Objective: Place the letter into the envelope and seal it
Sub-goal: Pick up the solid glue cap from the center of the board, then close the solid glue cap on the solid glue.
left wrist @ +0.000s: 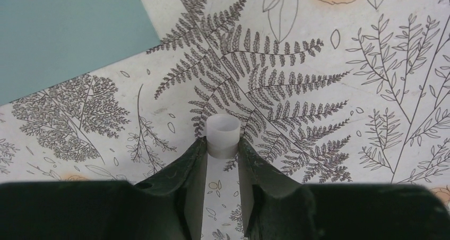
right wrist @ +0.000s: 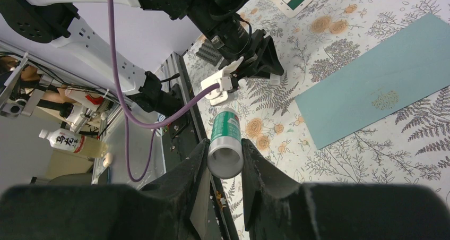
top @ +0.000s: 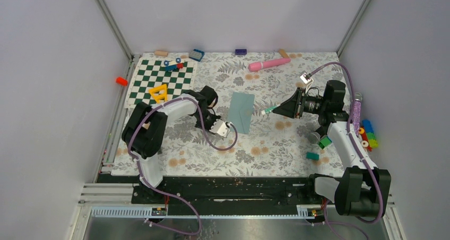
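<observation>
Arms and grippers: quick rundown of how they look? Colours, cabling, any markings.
Both the left arm and right arm have white links between bulky black joints, each with a purple cable looping along it. The left gripper and right gripper have matte black, wedge-shaped fingers. A white bracket sits at the left wrist. No markings visible.

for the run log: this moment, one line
left gripper shut on small white cap; right gripper shut on green-white cylindrical tube; grey-teal paper envelope flat
</observation>
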